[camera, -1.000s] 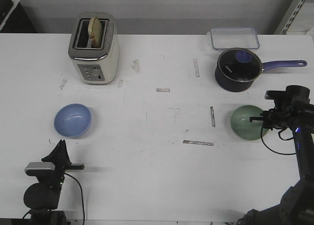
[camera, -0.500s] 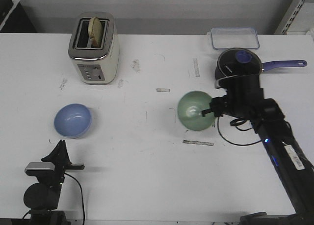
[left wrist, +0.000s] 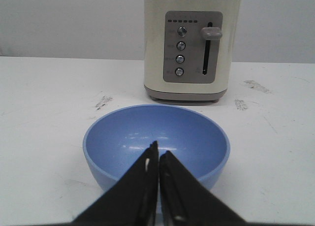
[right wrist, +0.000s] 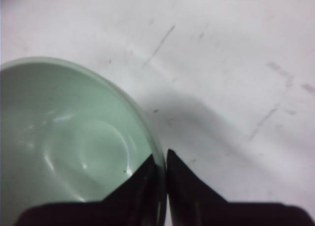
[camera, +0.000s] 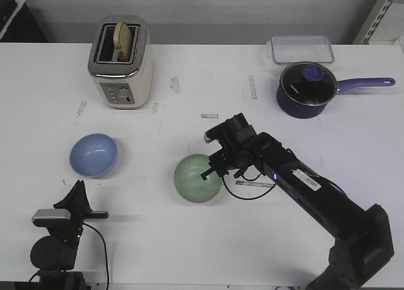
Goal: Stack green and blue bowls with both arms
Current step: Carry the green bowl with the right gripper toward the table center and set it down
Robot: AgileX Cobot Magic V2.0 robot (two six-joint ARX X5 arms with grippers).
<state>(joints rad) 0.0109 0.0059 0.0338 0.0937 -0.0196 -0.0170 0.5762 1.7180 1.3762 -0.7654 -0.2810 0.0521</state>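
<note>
Carried leftward to table centre since a moment ago: green bowl, rim pinched by right gripper.
Two bowls, both smooth, round; blue bowl before toaster; left gripper clenched, empty.

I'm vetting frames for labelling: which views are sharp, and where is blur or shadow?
Front view: evenly lit and sharp. Left wrist view: blue bowl and toaster crisp. Right wrist view: soft throughout, green bowl blurred, its shadow darkening the table beside it.

A scuffed white rectangular table fills the room under even light; a plain grey wall runs behind it at 12 o'clock.
</note>
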